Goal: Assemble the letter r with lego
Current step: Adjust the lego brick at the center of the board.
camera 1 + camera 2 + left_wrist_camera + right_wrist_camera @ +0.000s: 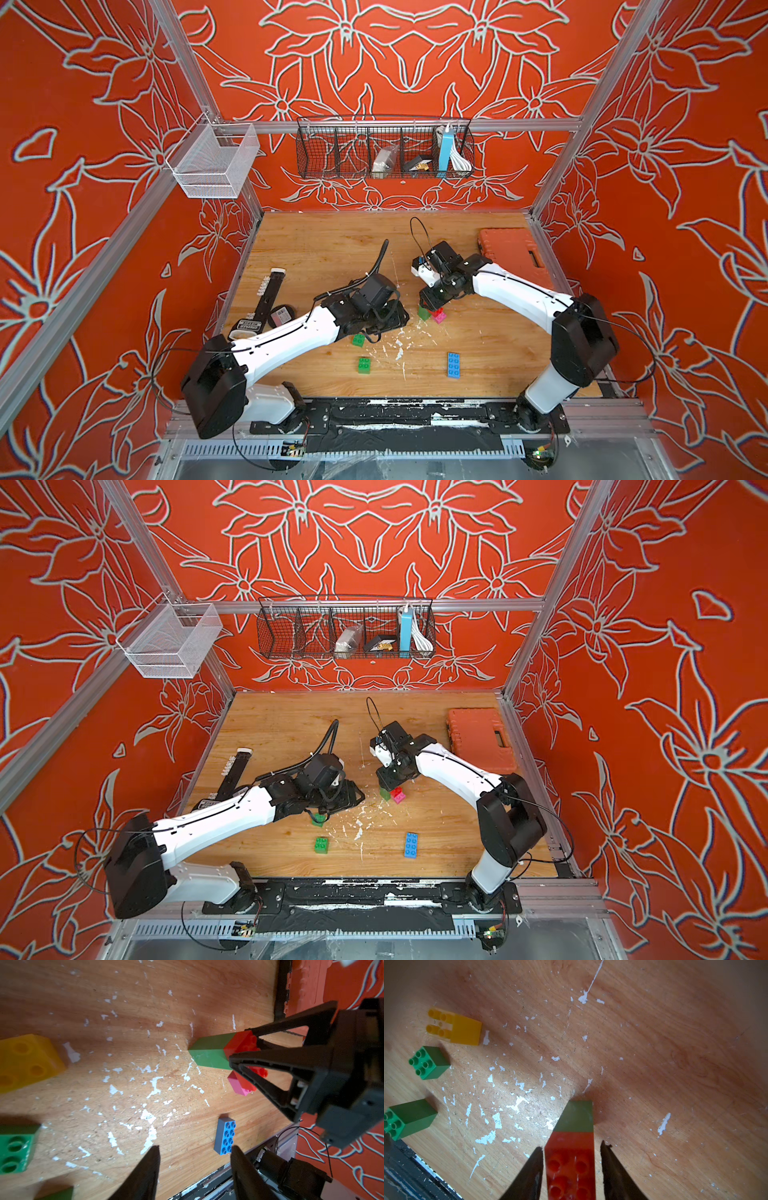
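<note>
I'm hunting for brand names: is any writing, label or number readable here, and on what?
Nothing reads clearly.
White label on the black tool: lettering, too blurred to read.
Round black disc: its label is too small to read.
Orange case: no writing shows.

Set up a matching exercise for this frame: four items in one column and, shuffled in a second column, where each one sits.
Things:
1. red brick
2. blue brick
3. pink brick
4. orange case

Places:
A. far right corner of the table
B. atop the green column, between the fingers of the right gripper
C. flat and alone near the table's front edge
D. low beside the green column

Pairs: 1-B; 2-C; 3-D; 4-A
</note>
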Robot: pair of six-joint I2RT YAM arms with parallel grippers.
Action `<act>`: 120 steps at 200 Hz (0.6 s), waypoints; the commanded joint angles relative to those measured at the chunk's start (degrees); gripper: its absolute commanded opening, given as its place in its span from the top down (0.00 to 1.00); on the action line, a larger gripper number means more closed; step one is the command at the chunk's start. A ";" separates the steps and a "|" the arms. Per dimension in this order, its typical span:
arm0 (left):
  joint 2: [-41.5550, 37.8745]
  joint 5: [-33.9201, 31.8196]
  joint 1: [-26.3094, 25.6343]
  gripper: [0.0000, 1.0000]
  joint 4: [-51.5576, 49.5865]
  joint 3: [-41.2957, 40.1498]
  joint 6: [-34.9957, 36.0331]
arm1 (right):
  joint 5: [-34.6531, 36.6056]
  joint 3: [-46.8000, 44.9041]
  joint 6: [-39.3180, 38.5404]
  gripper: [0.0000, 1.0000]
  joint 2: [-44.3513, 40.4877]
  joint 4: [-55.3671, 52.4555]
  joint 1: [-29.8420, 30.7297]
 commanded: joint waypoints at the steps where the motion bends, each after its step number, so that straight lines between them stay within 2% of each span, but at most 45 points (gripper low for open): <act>1: -3.39 -1.93 1.24 0.44 -2.45 -2.18 0.80 | -0.60 1.98 0.24 0.54 1.57 -1.53 0.30; 68: -12.58 -2.64 4.67 0.44 -5.74 -8.47 1.15 | -2.73 2.31 2.21 0.66 4.67 -1.80 -0.07; 95: -15.40 -2.61 6.15 0.45 -6.67 -9.72 1.65 | -8.93 0.74 5.36 0.69 3.91 1.45 -2.13; 120: -16.83 -2.50 7.05 0.45 -7.62 -9.85 2.50 | -18.24 -2.41 9.20 0.72 2.94 7.00 -5.55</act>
